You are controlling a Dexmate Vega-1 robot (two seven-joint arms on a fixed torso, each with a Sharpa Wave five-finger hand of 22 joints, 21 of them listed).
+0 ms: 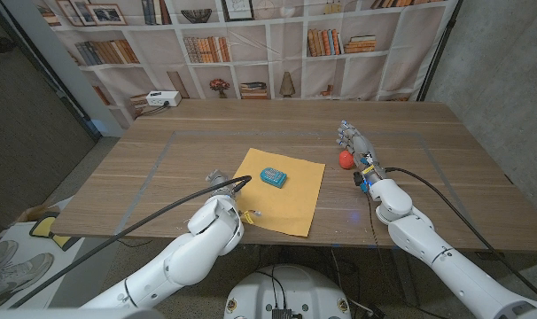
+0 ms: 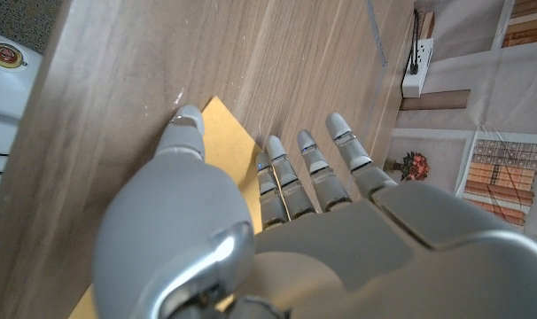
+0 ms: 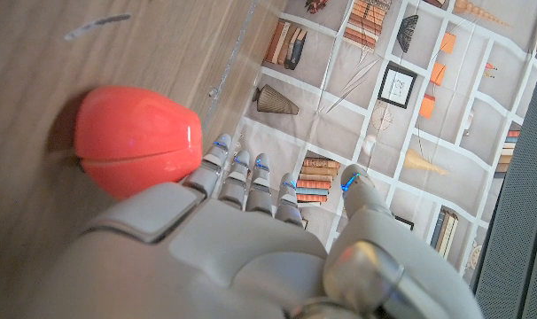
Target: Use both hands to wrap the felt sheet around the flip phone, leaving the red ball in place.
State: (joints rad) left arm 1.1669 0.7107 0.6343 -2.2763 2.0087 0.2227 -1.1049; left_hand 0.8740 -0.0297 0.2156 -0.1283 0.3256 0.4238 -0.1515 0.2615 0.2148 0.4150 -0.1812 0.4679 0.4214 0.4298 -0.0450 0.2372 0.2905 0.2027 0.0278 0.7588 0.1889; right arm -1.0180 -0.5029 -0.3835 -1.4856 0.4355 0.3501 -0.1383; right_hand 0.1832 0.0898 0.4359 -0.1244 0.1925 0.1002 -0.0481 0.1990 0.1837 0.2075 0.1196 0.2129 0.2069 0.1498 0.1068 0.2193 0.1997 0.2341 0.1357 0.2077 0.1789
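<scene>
A yellow felt sheet (image 1: 291, 199) lies spread on the wooden table (image 1: 446, 177), with a small blue flip phone (image 1: 273, 176) on its far half. A red ball (image 1: 345, 159) sits on the wood just right of the sheet. My left hand (image 1: 218, 182) is at the sheet's left edge, fingers straight and apart, holding nothing. In the left wrist view its fingers (image 2: 308, 164) reach over the felt sheet (image 2: 233, 146) near a corner. My right hand (image 1: 354, 142) stands close beside the ball on its right, fingers extended and empty. The right wrist view shows the red ball (image 3: 136, 137) next to the hand (image 3: 251, 244).
A white power strip (image 1: 163, 98) sits at the table's far left corner. Bookshelves (image 1: 251, 44) line the wall behind the table. Thin lines mark a rectangle on the tabletop (image 1: 175, 142) around the sheet.
</scene>
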